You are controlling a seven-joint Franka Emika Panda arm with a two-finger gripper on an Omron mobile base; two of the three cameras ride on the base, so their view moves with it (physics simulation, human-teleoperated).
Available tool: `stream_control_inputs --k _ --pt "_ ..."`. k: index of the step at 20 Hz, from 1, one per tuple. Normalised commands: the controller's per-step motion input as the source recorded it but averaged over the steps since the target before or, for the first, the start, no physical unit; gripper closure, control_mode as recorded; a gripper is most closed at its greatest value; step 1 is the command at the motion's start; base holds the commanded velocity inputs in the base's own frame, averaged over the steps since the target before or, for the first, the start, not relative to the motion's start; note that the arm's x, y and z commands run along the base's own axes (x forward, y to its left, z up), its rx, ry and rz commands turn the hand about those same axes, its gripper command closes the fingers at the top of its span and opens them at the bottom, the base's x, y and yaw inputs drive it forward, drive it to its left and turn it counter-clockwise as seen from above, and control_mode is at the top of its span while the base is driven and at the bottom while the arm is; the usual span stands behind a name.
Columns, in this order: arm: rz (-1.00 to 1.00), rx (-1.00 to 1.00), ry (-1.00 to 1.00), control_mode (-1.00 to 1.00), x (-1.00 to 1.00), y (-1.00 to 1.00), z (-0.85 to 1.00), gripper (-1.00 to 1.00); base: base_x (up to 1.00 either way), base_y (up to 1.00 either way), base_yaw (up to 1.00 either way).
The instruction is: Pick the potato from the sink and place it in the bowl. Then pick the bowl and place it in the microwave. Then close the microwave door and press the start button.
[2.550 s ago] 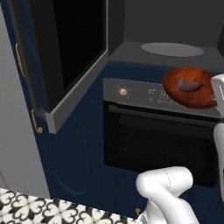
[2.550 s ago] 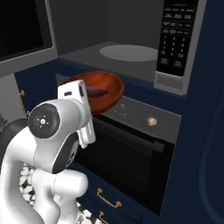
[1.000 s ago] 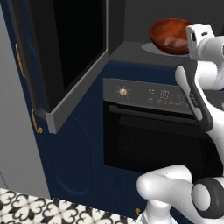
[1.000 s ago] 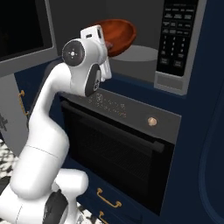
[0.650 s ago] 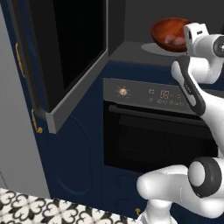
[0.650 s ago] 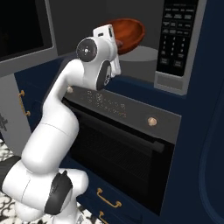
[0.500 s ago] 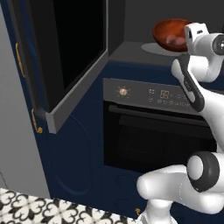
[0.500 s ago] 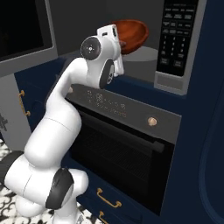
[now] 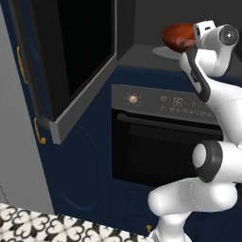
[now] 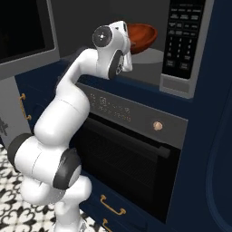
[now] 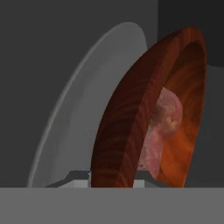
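Note:
My gripper [image 9: 194,40] [image 10: 129,45] [image 11: 111,177] is shut on the rim of the reddish-brown bowl [image 9: 177,36] [image 10: 141,35] [image 11: 127,127]. It holds the bowl inside the open microwave [image 9: 142,53] [image 10: 183,68], just above the round grey turntable plate [image 10: 154,55] [image 11: 74,109]. The pinkish-brown potato [image 11: 165,120] lies in the bowl. The microwave door [image 9: 85,52] [image 10: 22,31] stands swung open to the left. The keypad panel [image 10: 183,34] is on the microwave's right side.
Below the microwave is a built-in oven [image 9: 165,142] [image 10: 127,149] with a knob [image 9: 133,99] [image 10: 157,125] and a display strip. Dark blue cabinet fronts [image 9: 80,165] flank it. A patterned tile floor [image 9: 28,224] lies below.
The arm has lifted the bowl from in front of the oven panel and carried it up and deeper into the microwave cavity. The grip has stayed the same.

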Motion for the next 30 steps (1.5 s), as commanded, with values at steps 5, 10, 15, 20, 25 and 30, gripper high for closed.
stream_control_inputs --k 5,10,15,20,25,30 --pt "0.00 0.00 0.00 -1.00 0.57 -0.04 -0.40 -1.00 0.00 0.00 0.00" --pt "0.00 0.00 0.00 -1.00 0.42 -0.13 -0.52 -1.00 0.00 0.00 0.00" --pt "0.00 0.00 -0.07 -1.00 0.19 -0.07 -0.29 -1.00 0.00 0.00 0.00" --pt "0.08 0.00 -0.58 -1.00 -0.46 0.00 -0.43 -1.00 0.00 0.00 0.00" --pt "0.03 0.00 -0.43 -1.00 -0.67 0.00 -0.20 -1.00 0.00 0.00 0.00" --pt "0.00 0.00 -0.12 -1.00 -1.00 0.20 0.79 -1.00 0.00 0.00 0.00"
